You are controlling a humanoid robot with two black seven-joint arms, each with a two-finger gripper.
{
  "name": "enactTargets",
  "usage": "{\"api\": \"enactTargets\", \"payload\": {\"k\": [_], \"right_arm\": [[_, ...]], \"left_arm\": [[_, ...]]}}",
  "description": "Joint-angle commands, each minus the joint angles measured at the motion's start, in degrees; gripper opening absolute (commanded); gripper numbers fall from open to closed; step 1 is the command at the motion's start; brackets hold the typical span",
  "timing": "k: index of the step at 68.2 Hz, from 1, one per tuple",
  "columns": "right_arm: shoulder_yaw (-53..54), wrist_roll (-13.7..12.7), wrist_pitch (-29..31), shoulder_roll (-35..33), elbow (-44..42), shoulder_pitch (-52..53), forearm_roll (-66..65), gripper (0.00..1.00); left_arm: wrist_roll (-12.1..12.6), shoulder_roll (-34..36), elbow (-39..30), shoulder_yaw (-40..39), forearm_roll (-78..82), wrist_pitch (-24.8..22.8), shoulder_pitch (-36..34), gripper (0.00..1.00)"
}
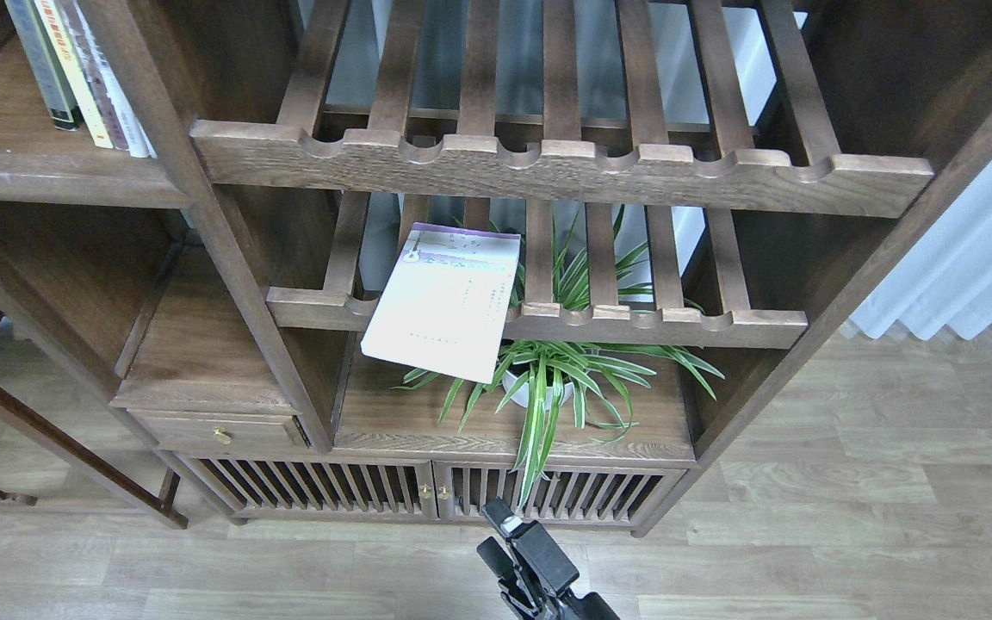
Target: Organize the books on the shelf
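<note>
The thin lavender-white book (446, 303) lies flat and askew on the lower slatted rack (660, 325), with its near corner hanging over the scalloped front rail. Several books (83, 69) stand upright on the flat dark-brown shelf (48, 172) at the top left; only their spines show, so I cannot pick out the yellow-green one or the "300" one. One black gripper (505, 538), which I take for my right, pokes up at the bottom centre, well below and apart from the book and holding nothing. Its fingers are too dark to tell apart. My left gripper is out of view.
An upper slatted rack (548, 164) overhangs the lower one. A potted spider plant (552, 379) stands on the plank under the book, with leaves hanging over the front. Below are slatted cabinet doors (427, 491) and a small drawer (220, 428). White curtains (978, 258) hang at the right over the wood floor.
</note>
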Motion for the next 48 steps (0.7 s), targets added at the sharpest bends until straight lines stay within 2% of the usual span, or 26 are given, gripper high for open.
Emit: {"api": "enactTargets", "payload": {"k": [1, 7, 19, 34, 42, 48], "right_arm": [[0.02, 0.02, -0.01, 0.0, -0.83, 0.63, 0.1, 1.0], [0.02, 0.02, -0.01, 0.0, -1.53, 1.69, 0.1, 1.0], [0.02, 0.55, -0.01, 0.0, -1.62, 3.09, 0.1, 1.0], [-0.07, 0.64, -0.01, 0.0, -1.54, 6.61, 0.1, 1.0], [-0.07, 0.81, -0.01, 0.0, -1.54, 8.19, 0.1, 1.0], [-0.07, 1.43, -0.01, 0.0, -1.54, 8.98, 0.02, 1.0]], "left_arm": [[0.28, -3.91, -0.73, -0.31, -0.17, 0.0, 3.64, 0.88], [0.81, -7.15, -0.73, -0.31, -0.17, 0.0, 6.53, 0.88], [0.64, -8.92, -0.21, -0.31, -0.17, 0.0, 10.58, 0.89], [0.55, -12.7, 0.85, -0.31, -0.17, 0.0, 17.26, 0.96], [0.11, -12.7, 2.95, -0.31, -0.26, 0.0, 19.55, 0.99], [0.11, -12.7, 7.0, -1.19, -0.7, 0.0, 19.99, 0.99]]}}
